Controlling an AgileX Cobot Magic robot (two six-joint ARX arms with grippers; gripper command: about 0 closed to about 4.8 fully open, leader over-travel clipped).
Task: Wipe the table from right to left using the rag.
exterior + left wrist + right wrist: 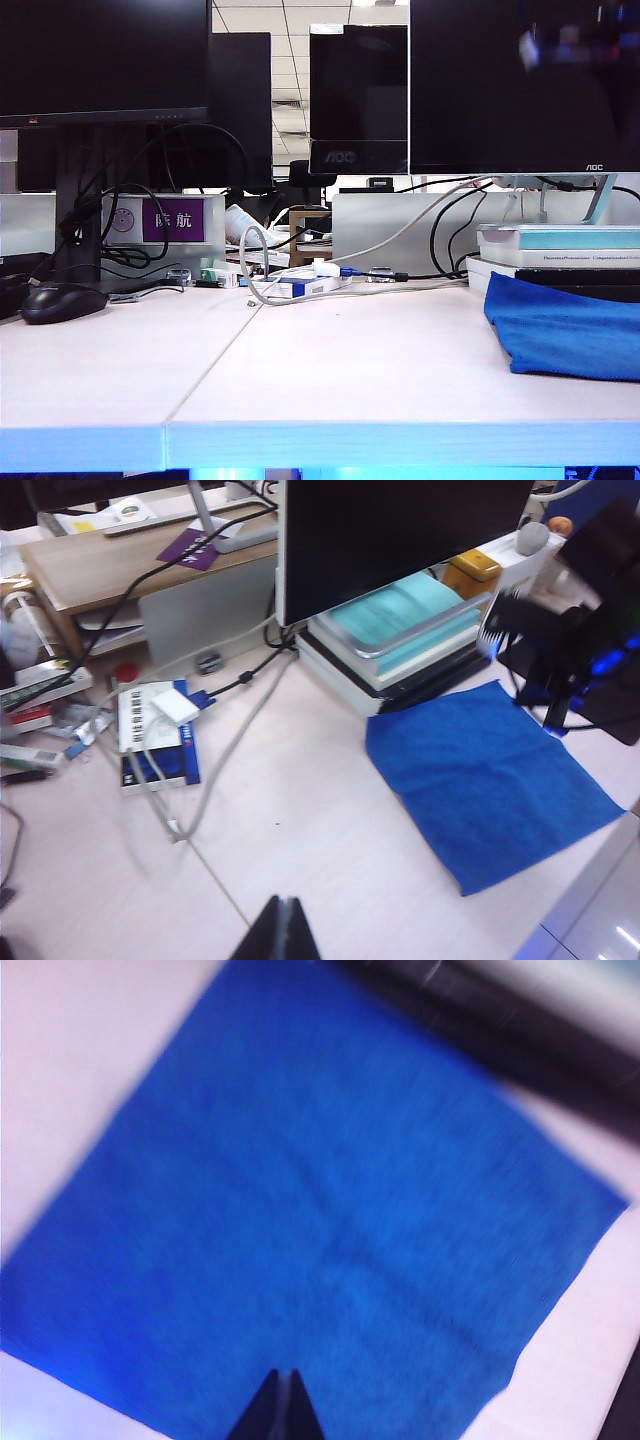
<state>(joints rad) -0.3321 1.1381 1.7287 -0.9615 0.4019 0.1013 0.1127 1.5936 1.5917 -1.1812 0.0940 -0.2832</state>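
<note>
Flat on the white counter (330, 370), the blue rag (565, 330) lies spread at the right side, its far edge just beside a stack of books (560, 250) under a dark monitor (520, 85). Seen from the right wrist, the right end effector (281, 1400) hangs directly above the rag (320, 1230), its two dark fingers pressed together into a single point, clenched on nothing; the picture is blurred. From the left wrist, the left end effector (280, 930) is likewise clenched and empty, its tips together over bare counter (300, 840), well apart from the rag (490, 780). That same view catches the other arm (580, 660), dark and blurred, above the rag's far corner. A thin seam (205, 375) splits the counter's two panels. A black mouse (62, 302) sits at the far left, with a white cable (300, 290) and a small box (155, 735) near the middle.
</note>
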